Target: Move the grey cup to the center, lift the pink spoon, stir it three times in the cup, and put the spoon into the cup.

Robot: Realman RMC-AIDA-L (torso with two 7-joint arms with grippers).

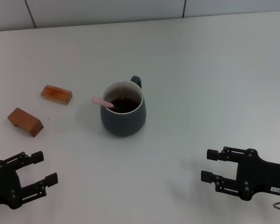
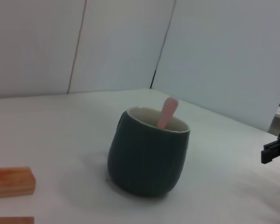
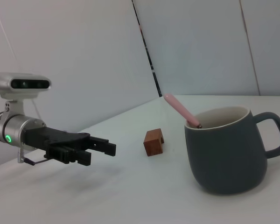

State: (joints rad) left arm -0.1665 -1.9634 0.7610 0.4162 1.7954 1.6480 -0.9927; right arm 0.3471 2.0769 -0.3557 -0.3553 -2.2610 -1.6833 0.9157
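The grey cup [image 1: 123, 115] stands upright near the middle of the white table, its handle pointing away from me. It also shows in the left wrist view [image 2: 147, 156] and the right wrist view [image 3: 226, 149]. The pink spoon [image 1: 103, 102] rests inside the cup, its pink handle leaning over the left rim; it also shows in the left wrist view [image 2: 167, 113] and the right wrist view [image 3: 179, 109]. My left gripper [image 1: 39, 169] is open and empty at the near left. My right gripper [image 1: 210, 166] is open and empty at the near right.
Two brown wooden blocks lie left of the cup, one [image 1: 56, 94] farther back and one [image 1: 24, 122] nearer me. The table's far edge meets a tiled wall [image 1: 130, 9].
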